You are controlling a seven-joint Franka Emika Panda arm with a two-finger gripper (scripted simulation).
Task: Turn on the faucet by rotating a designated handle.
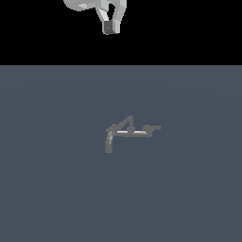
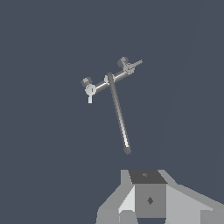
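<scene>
The faucet (image 1: 128, 133) is a small dull-grey fixture on the flat grey ground, with a thin pale bar. One lever (image 1: 109, 143) curves down at the exterior view's left end. The spout (image 1: 125, 123) slants up near the middle. The other lever (image 1: 154, 127) points out at the exterior view's right end. My gripper (image 1: 111, 27) hangs high above and well in front of the faucet, fingers pressed together, holding nothing. In the wrist view the faucet (image 2: 109, 81) lies well ahead of the gripper (image 2: 148, 188), its spout (image 2: 119, 118) reaching towards it, and a lever (image 2: 132, 66) (image 2: 89, 92) shows at each end of the bar.
A plain grey floor (image 1: 56, 189) stretches all round the faucet. Behind it the background is black. No other objects show.
</scene>
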